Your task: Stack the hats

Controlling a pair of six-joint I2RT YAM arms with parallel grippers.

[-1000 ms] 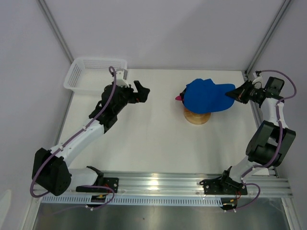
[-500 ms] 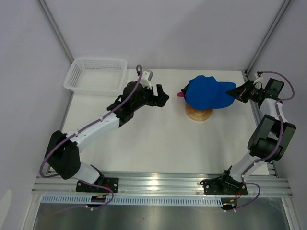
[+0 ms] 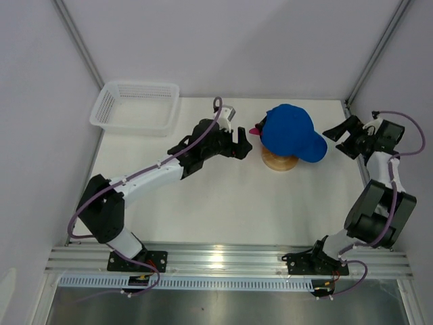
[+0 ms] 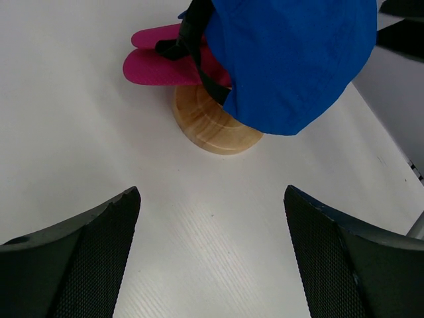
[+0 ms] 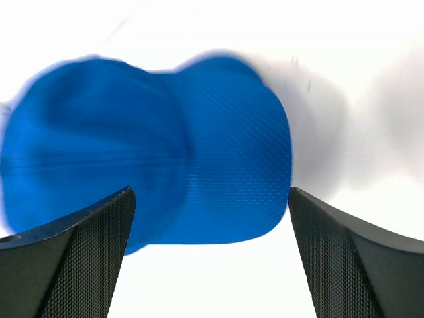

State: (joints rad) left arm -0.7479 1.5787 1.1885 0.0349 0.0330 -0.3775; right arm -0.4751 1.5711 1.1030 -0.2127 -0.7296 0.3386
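Note:
A royal blue hat [image 3: 292, 131] tops the stack on the round wooden stand [image 3: 279, 162], its brim pointing right. Magenta brims [image 4: 162, 59] of hats beneath poke out on the left side, also visible from above [image 3: 254, 131]. My left gripper [image 3: 242, 142] hovers open just left of the stand, nothing between its fingers [image 4: 99, 252]. My right gripper [image 3: 340, 135] stands open a little to the right of the blue brim [image 5: 232, 152], apart from it and holding nothing.
A white mesh basket [image 3: 137, 106] sits at the back left corner. The enclosure's frame post [image 3: 358, 81] rises by the right arm. The wooden stand's base [image 4: 215, 129] lies directly ahead of the left fingers.
The right gripper opened and let go of the blue brim, backing off to the right; the hat settled on the stack. The left arm swept right, up to the stand.

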